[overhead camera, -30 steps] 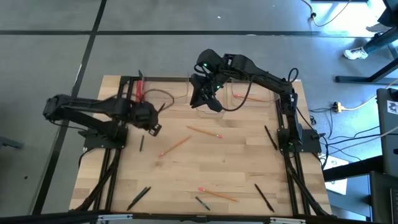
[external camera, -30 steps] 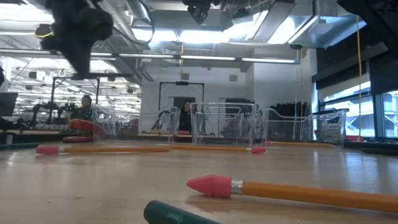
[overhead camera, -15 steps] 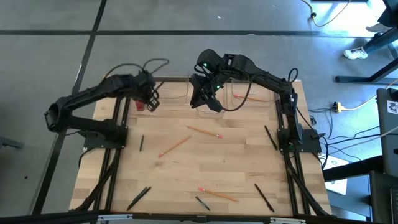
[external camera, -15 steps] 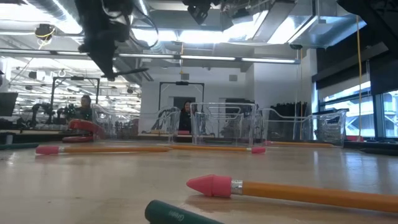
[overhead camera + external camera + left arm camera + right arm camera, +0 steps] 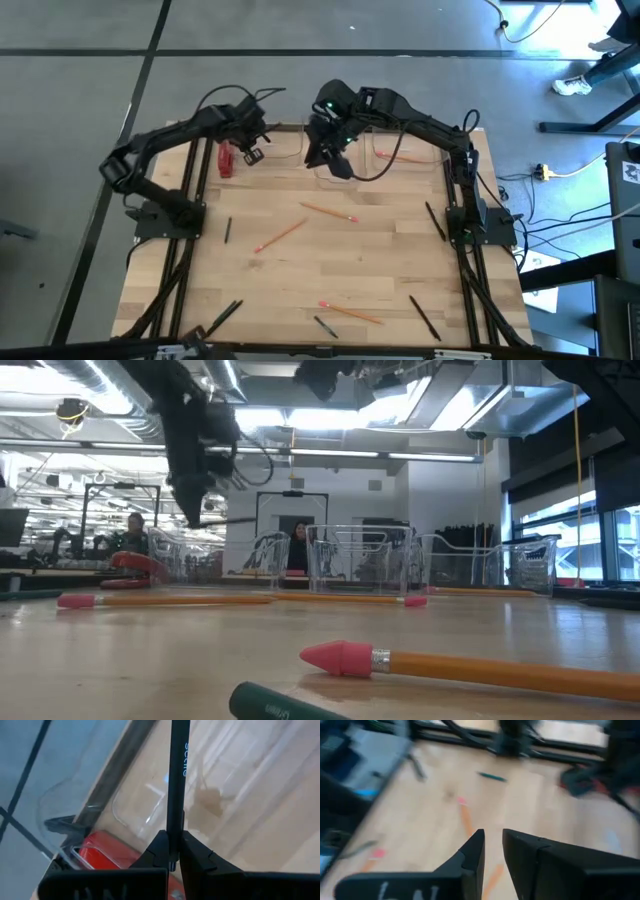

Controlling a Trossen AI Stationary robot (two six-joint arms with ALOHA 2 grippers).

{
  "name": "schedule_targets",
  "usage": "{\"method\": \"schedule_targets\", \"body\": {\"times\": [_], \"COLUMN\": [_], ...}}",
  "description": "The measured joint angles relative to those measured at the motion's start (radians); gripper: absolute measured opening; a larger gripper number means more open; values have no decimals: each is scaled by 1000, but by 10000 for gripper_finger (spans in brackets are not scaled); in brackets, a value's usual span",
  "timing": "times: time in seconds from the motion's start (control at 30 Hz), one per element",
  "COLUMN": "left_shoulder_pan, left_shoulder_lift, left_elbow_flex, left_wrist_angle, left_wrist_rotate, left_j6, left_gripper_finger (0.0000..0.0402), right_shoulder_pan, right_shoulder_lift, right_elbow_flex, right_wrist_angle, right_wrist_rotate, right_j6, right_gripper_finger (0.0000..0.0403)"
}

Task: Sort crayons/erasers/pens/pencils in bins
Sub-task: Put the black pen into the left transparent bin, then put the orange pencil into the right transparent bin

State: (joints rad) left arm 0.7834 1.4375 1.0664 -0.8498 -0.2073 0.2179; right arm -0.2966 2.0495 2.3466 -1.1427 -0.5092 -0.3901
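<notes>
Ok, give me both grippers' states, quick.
Left gripper: shut on a black pen, above the bins at the table's far edge.
Right gripper: open, nothing between its fingers.

Both arms matte black, built of slim tubular links with bulkier joint housings; left arm [image 5: 165,140] carries a thin black cable looping free above its wrist; right arm [image 5: 420,125] has a similar cable loop under its forearm and a small green light on the wrist housing; fingers [image 5: 157,852] black, wedge-shaped, flat-faced; right wrist body bears pale lettering, illegible.
</notes>
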Motion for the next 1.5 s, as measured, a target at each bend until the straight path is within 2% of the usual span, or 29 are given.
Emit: {"method": "schedule_targets", "body": {"times": [0.13,0.3,0.87,1.37,1.5], "left_shoulder_pan": [22,29,30,30,30], "left_shoulder_lift": [74,138,271,274,274], "left_elbow_flex": [0,-1,-1,-1,-1], "left_wrist_angle": [19,70,107,130,129], "left_wrist_rotate": [0,0,11,11,11], "left_j6": [29,68,81,81,65], "left_gripper_finger": [11,11,13,84,90], "right_shoulder_pan": [2,2,2,2,2], "right_shoulder_lift": [1,3,3,3,3], "right_elbow_flex": [0,0,0,0,0], "right_wrist_angle": [27,52,55,55,55], "right_wrist_rotate": [182,310,316,316,316], "right_j6": [40,71,68,68,68], "right_gripper_finger": [71,71,71,71,71]}}
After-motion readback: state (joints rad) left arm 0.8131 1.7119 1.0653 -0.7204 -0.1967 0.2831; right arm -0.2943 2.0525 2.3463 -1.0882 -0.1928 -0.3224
